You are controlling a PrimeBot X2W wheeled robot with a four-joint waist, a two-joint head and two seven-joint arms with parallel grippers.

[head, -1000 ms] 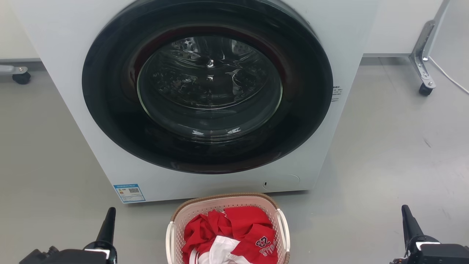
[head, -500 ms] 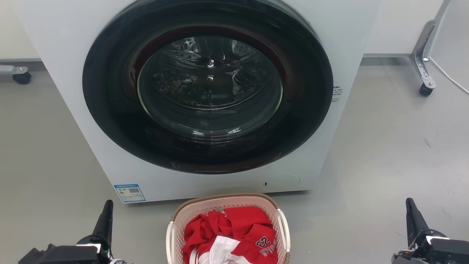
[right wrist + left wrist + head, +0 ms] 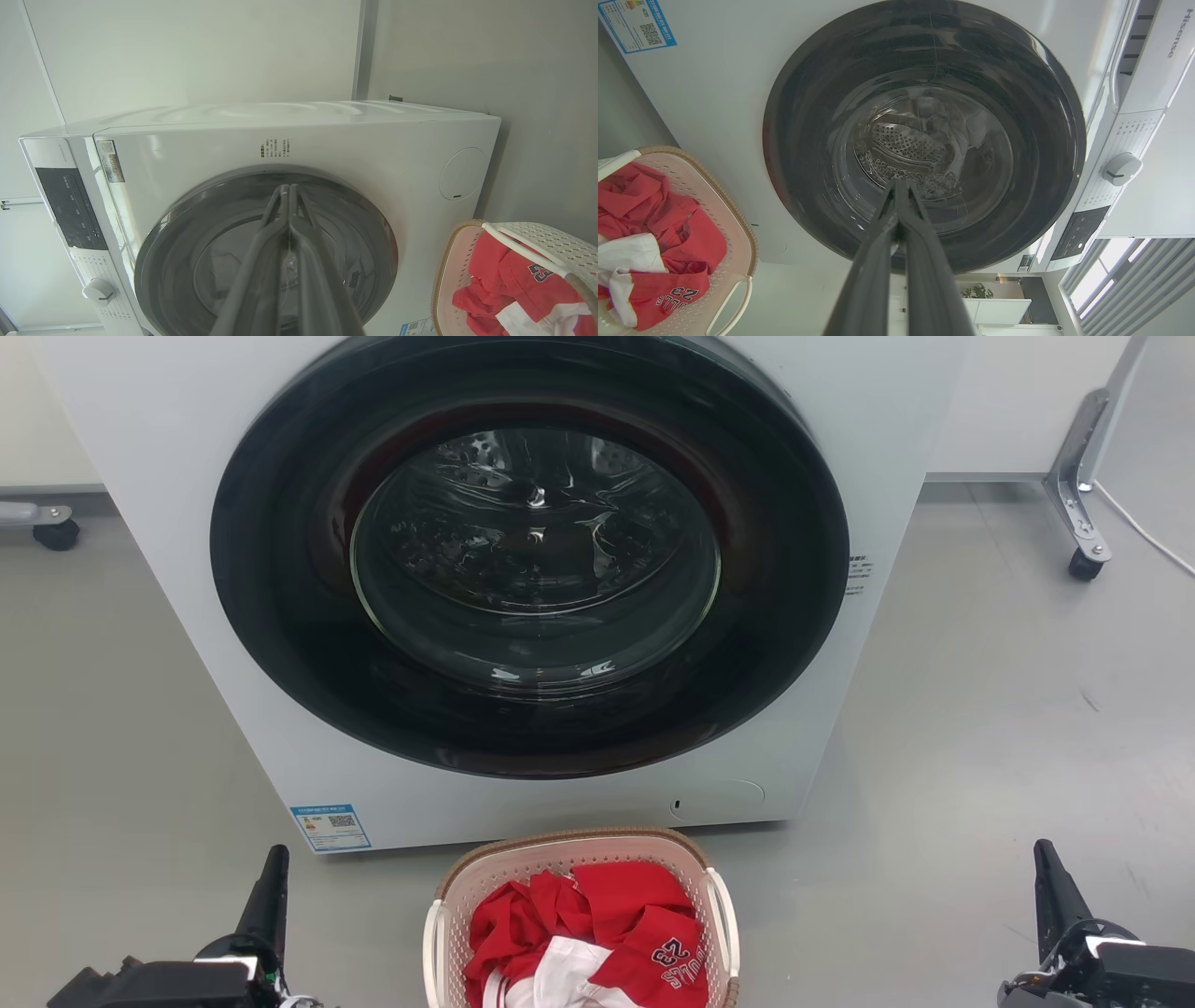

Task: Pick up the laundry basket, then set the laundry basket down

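Observation:
The laundry basket [image 3: 504, 868], cream-white with a brown woven rim and white side handles, stands on the floor just in front of the washing machine, at the bottom centre of the head view. Red and white clothes [image 3: 597, 924] lie in it. It also appears in the left wrist view [image 3: 738, 238] and the right wrist view [image 3: 448, 261]. My left gripper [image 3: 274, 873] is low at the left, well apart from the basket, its fingers shut together [image 3: 899, 186]. My right gripper [image 3: 1046, 868] is far to the right, also shut [image 3: 286, 189] and empty.
The white front-loading washing machine [image 3: 187, 523] with its closed dark round door [image 3: 532, 560] stands right behind the basket. A wheeled metal frame leg [image 3: 1083, 541] stands at the back right, another caster [image 3: 54, 530] at the back left. Grey floor lies on both sides.
Both grippers have shifted slightly outward and higher since a second ago; nothing has moved in the last half second. The basket has stayed in place.

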